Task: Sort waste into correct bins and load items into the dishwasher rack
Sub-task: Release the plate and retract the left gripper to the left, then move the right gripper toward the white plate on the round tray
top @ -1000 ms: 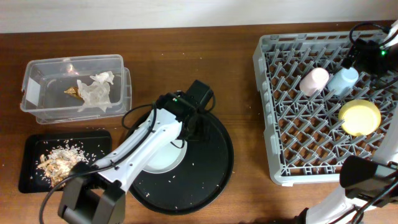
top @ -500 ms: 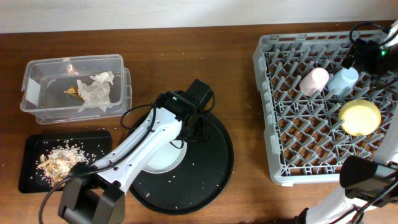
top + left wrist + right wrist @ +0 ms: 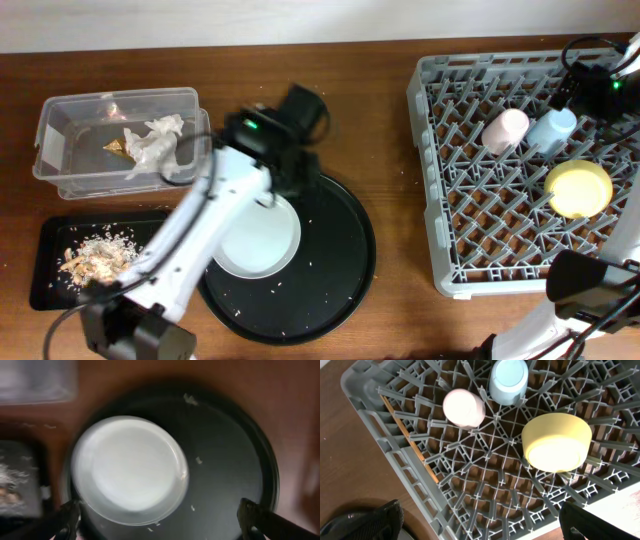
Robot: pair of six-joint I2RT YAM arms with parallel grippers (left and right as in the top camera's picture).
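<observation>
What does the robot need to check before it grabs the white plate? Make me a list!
1. Plate free to grab: it lies alone on the round black tray. Ok.
2. Left fingers open: wide apart and empty. Ok.
3. Left fingers lined up on the plate's rim: the wrist picture is blurred. Cannot tell.
4. Room in the rack: the pink cup, blue cup and yellow bowl sit together in one part, with many pegs free. Ok.
5. Right fingers empty: open, holding nothing. Ok.
</observation>
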